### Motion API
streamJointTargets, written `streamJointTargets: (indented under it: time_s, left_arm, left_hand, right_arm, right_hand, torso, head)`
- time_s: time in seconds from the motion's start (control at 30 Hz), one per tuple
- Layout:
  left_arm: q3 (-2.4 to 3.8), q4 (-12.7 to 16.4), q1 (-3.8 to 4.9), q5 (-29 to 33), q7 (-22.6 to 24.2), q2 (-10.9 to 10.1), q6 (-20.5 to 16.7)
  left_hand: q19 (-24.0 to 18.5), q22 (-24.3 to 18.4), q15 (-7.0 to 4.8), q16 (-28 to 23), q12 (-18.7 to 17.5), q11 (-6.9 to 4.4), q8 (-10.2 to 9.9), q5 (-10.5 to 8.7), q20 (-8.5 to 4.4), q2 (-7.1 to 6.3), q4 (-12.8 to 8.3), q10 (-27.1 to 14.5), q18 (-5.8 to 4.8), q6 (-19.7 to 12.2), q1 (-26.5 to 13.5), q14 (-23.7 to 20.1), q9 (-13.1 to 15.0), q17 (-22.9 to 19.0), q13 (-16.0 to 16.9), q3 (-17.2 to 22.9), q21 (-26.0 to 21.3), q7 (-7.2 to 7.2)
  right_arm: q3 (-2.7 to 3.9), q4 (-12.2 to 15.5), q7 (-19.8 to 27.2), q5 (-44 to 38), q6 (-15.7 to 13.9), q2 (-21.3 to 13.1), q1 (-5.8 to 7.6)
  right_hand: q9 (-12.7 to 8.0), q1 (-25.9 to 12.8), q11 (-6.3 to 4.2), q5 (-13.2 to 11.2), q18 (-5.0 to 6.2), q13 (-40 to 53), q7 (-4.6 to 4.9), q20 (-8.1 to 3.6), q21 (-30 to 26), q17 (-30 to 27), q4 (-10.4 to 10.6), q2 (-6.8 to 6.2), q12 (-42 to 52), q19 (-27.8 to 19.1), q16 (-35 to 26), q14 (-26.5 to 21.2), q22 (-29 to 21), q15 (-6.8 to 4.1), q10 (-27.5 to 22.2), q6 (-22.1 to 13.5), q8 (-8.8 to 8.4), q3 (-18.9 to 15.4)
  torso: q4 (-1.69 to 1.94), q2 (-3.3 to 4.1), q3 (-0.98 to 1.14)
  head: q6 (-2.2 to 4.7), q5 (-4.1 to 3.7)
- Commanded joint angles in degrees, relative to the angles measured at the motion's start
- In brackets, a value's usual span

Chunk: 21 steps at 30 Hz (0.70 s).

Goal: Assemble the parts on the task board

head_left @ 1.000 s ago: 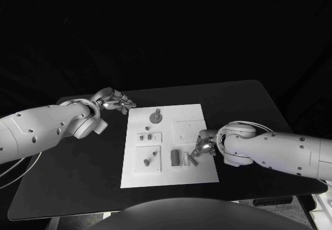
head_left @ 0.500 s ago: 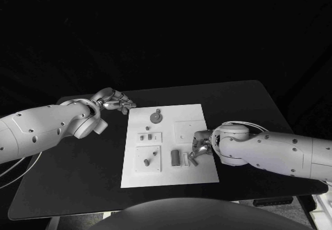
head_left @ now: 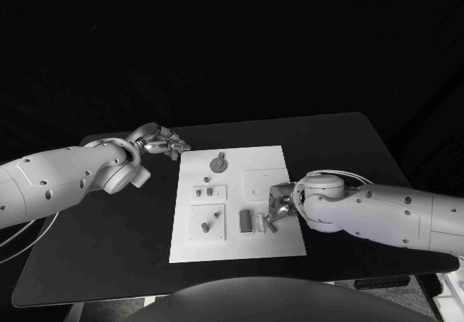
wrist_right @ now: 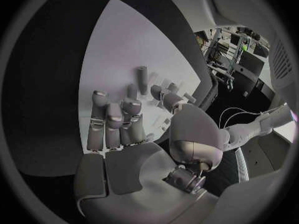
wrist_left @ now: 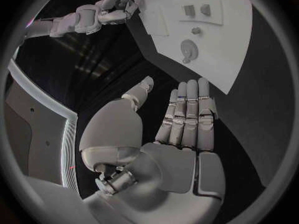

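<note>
The white task board [head_left: 259, 159] lies mid-table. On it are a round grey part [head_left: 219, 162], two small pegs [head_left: 204, 192], a knob part [head_left: 205, 227] and two grey bars [head_left: 257, 222] with a white slotted piece between them near its front right. My right hand [head_left: 281, 204] hovers at the board's right side, just right of the bars, fingers half curled with nothing seen between them. In the right wrist view the right hand [wrist_right: 121, 134] reaches over the board [wrist_right: 118, 45] toward the bars [wrist_right: 141, 78]. My left hand [head_left: 161, 143] stays off the board's far left corner, with the left hand's fingers [wrist_left: 187, 114] straight and empty.
Black table [head_left: 106, 235] surrounds the board, with bare strips on both sides. The table's far edge runs behind the board, and its front edge lies close to the board's near side. The left wrist view shows the board [wrist_left: 233, 50] and my right hand [wrist_left: 106, 12] beyond it.
My right hand has slid a little to the left, closer to the grey bars. The left hand has not moved.
</note>
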Motion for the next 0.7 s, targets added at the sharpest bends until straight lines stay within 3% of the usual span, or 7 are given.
streamJointTargets:
  time_s: [0.03, 0.4, 0.7]
  left_arm:
    - [0.04, 0.2, 0.05, -0.1, 0.3, 0.0, 0.7]
    - [0.04, 0.2, 0.05, -0.1, 0.2, 0.0, 0.9]
    - [0.04, 0.2, 0.05, -0.1, 0.1, -0.1, 0.9]
  left_hand:
    - [-0.1, 0.0, 0.03, -0.4, -0.2, 0.14, 0.1, 0.04, 0.09, -0.06, -0.4, 0.2, 0.83, -0.2, 0.4, 0.4, -0.1, 0.1, 0.1, -0.1, -0.1, 0.23]
    - [-0.1, 0.0, 0.03, -0.4, -0.2, 0.14, 0.1, 0.04, 0.09, -0.06, -0.4, 0.2, 0.83, -0.2, 0.4, 0.4, -0.1, 0.1, 0.1, -0.1, -0.1, 0.23]
    - [-0.1, 0.0, 0.03, -0.4, -0.2, 0.14, 0.1, 0.04, 0.09, -0.06, -0.4, 0.2, 0.83, -0.2, 0.3, 0.4, -0.1, 0.1, 0.1, -0.1, -0.1, 0.22]
  right_arm:
    - [-0.13, -0.2, -0.2, -2.0, 2.7, 0.1, -0.36]
    - [-0.12, -0.6, -0.3, -2.2, 3.9, 0.7, -1.04]
    - [-0.12, -1.0, -0.4, -3.0, 5.1, 1.2, -1.46]
  right_hand:
    - [-0.1, -0.2, 0.12, -0.2, 0.44, 0.1, 0.11, -0.05, 0.1, 0.1, 0.4, -0.59, 0.2, -0.1, -0.1, -0.2, 0.2, -0.11, -0.4, -0.1, -0.05, 0.0]
    - [0.1, -0.9, 0.1, -0.2, 0.44, 0.1, 0.09, 0.0, 0.1, 0.1, 2.3, -1.17, 0.2, -0.3, -0.1, -0.4, 0.3, -0.13, -0.6, -0.3, 0.05, 0.1]
    - [0.1, -0.8, 0.09, -0.2, 0.44, 0.1, 0.08, -0.02, 0.2, 0.1, 2.4, -1.14, 0.3, -0.3, -0.1, -0.4, 0.3, -0.13, -0.7, -0.3, 0.07, 0.2]
  torso:
    - [-0.01, 0.0, 0.01]
    - [-0.01, 0.0, 0.02]
    - [-0.02, 0.0, 0.01]
  head:
    - [0.0, 0.04]
    - [0.0, 0.14]
    - [0.0, 0.19]
